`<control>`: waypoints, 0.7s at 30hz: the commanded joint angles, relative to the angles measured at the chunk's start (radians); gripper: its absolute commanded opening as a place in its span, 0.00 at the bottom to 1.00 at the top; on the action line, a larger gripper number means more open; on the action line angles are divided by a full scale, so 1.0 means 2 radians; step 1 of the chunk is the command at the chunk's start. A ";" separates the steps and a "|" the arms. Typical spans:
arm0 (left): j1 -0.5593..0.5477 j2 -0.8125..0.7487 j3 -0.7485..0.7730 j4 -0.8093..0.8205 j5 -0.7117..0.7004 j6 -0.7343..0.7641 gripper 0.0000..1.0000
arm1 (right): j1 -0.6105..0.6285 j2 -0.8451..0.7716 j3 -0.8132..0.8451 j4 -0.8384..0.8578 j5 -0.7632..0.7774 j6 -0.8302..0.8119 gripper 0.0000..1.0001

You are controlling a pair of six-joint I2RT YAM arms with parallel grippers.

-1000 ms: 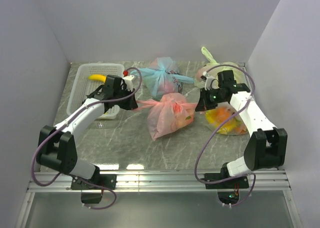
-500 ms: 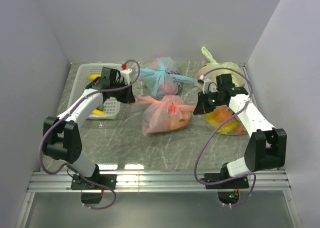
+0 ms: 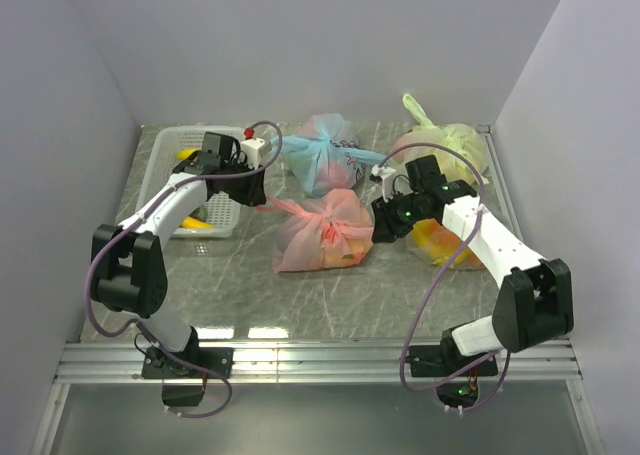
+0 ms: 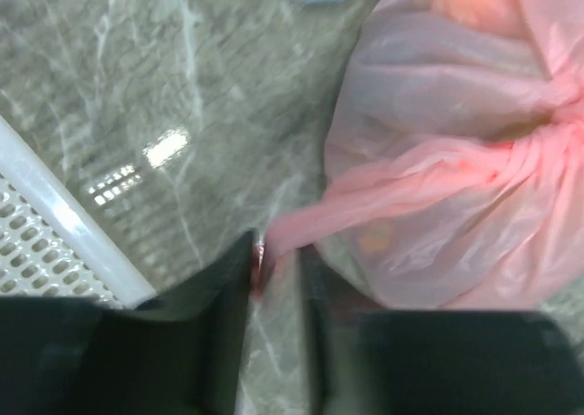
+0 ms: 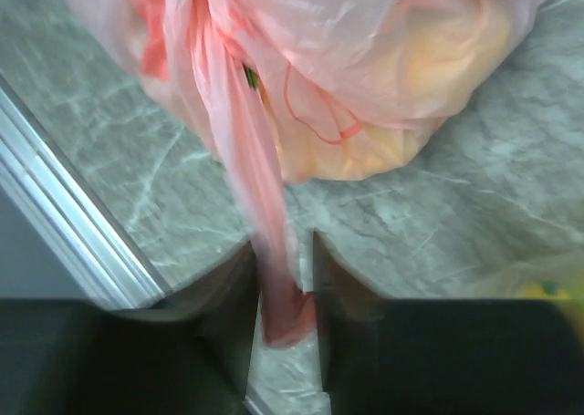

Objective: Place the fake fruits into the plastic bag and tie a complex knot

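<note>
Count: four bags, one basket, two arms. Pink bag (image 3: 325, 237) sat mid-counter (image 3: 250, 285), tied shut, knot (image 3: 335, 220) on top, one tail out each side. Fruits (image 5: 429, 68) showed through the film as blurred yellow-orange lumps. Left claw (image 4: 278, 251) was slightly apart, left tail lying between its fingers. Right claw (image 5: 283, 246) was likewise apart around the right tail. Blue bag (image 3: 322, 150) just behind the pink one, green bag (image 3: 450, 140) back right, yellowish bag (image 3: 440, 245) partly under the right arm. White basket (image 3: 165, 165) at left, left arm across it, banana (image 3: 188, 155) at its far end.
</note>
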 commanded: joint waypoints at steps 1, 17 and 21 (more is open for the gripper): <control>0.005 0.009 0.031 -0.001 -0.012 0.006 0.37 | 0.005 0.008 0.025 -0.014 0.002 0.000 0.44; 0.050 0.002 0.284 -0.147 0.043 -0.101 0.99 | -0.060 -0.027 0.190 0.018 -0.046 0.130 0.94; 0.084 0.010 0.288 -0.130 0.040 -0.136 0.99 | -0.113 0.024 0.216 0.051 -0.067 0.176 0.95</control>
